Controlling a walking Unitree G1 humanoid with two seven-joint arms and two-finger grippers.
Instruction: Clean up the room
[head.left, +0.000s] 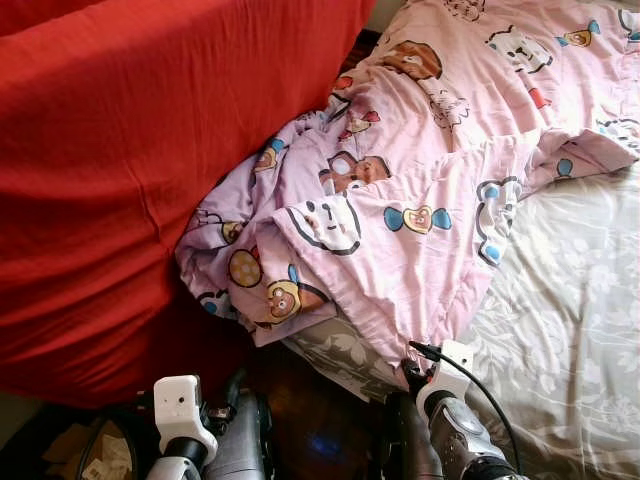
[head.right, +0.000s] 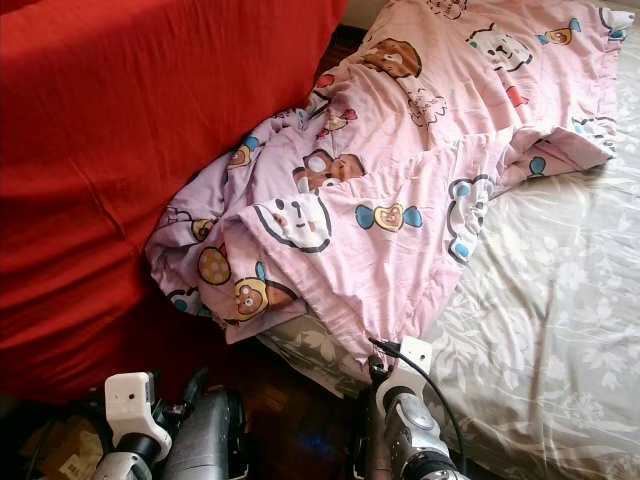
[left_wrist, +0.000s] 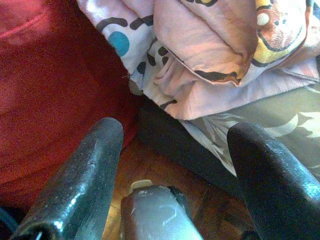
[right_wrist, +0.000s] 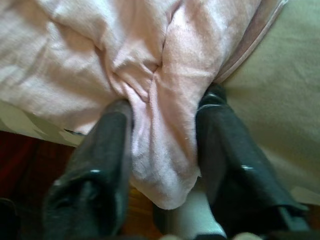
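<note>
The right tool (right_wrist: 162, 145) is pinching the hanging corner of the cartoon-print duvet (head.left: 420, 200), bunched ahead on the bed (head.left: 580, 300) and not yet straightened, while the left tool (left_wrist: 175, 165) is hanging spread, empty.

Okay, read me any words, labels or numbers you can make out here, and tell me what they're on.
None can be read.
The pink quilt carries only cartoon animals and bows, no lettering.
The box by the left arm has small marks, too blurred to read.
</note>
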